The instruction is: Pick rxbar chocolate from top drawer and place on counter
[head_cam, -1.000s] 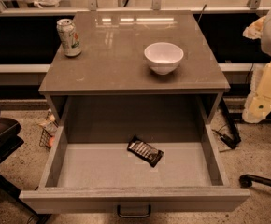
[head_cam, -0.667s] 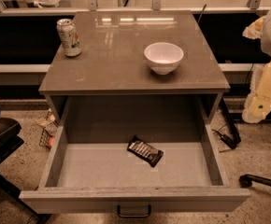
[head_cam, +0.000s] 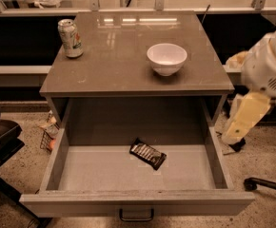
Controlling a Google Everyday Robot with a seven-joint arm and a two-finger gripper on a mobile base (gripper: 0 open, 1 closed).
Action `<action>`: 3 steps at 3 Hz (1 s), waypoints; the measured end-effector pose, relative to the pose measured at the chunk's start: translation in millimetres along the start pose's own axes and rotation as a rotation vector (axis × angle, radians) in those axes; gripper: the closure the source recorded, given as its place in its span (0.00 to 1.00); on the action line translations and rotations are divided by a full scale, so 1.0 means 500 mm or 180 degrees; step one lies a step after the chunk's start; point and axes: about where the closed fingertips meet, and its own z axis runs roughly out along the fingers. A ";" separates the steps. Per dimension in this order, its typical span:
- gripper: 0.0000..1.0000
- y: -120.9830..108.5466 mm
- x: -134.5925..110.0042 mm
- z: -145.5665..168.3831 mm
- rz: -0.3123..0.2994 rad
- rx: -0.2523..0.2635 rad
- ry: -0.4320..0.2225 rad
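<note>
The rxbar chocolate (head_cam: 148, 153), a flat bar in a shiny black wrapper, lies slantwise on the floor of the open top drawer (head_cam: 81, 175), a little right of its middle. The drawer is pulled fully out below the counter (head_cam: 119, 56), a glossy grey-brown slab. My gripper (head_cam: 242, 122) hangs from the white arm at the right, outside the drawer's right wall. It is beside and above the drawer's rim and well clear of the bar. It holds nothing that I can see.
A white bowl (head_cam: 166, 58) stands on the counter right of centre, and a drink can (head_cam: 70, 38) at its left rear. A small dark handle (head_cam: 136, 216) is on the drawer front. A black chair (head_cam: 0, 141) is at left, with litter on the floor beside the cabinet.
My arm has swung left and down from the right edge of the view, closer to the drawer's right side. The bar, bowl and can have not moved.
</note>
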 end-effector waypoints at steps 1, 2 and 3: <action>0.00 0.007 0.013 0.089 0.0100 0.0021 -0.0338; 0.00 0.006 0.027 0.170 0.0180 0.0137 -0.0622; 0.00 -0.017 0.023 0.173 0.0193 0.0304 -0.0684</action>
